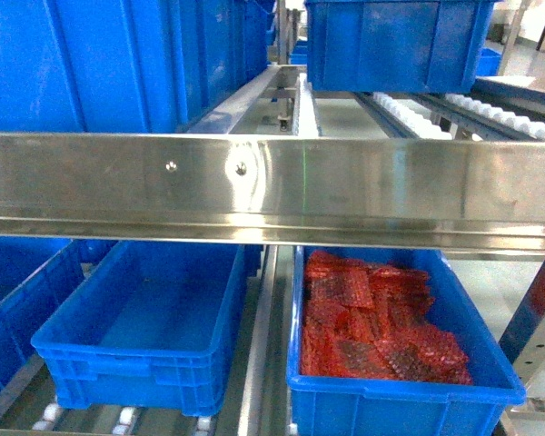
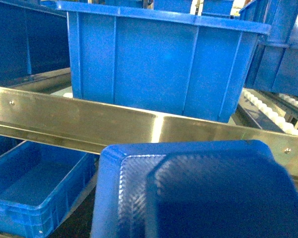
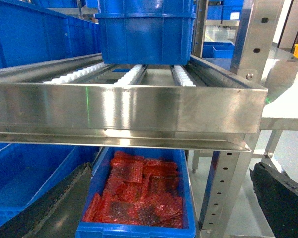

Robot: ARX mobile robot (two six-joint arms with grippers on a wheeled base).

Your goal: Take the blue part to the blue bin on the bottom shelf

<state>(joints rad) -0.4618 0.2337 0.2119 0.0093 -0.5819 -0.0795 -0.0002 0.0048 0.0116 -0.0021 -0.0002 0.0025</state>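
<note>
A blue part (image 2: 198, 193), a flat rounded tray with a dark woven-looking inner face, fills the lower left wrist view. It hangs in the air in front of a steel front rail (image 2: 139, 129) and hides my left gripper's fingers. The empty blue bin (image 1: 136, 318) (image 2: 30, 193) sits on the bottom shelf, on white rollers (image 1: 123, 420), below and left of the part. My right gripper (image 3: 172, 166) is open, its black fingers (image 3: 54, 203) wide apart above a bin of red parts (image 3: 139, 193). Neither gripper shows in the head view.
The steel rail with two screws (image 1: 241, 168) crosses the head view above the lower bins. Large blue bins (image 1: 118, 64) (image 2: 159, 59) stand on the roller tier behind it. The red-parts bin (image 1: 381, 327) sits right of the empty bin, past a centre rail (image 1: 254, 381). A perforated steel upright (image 3: 223, 188) stands right.
</note>
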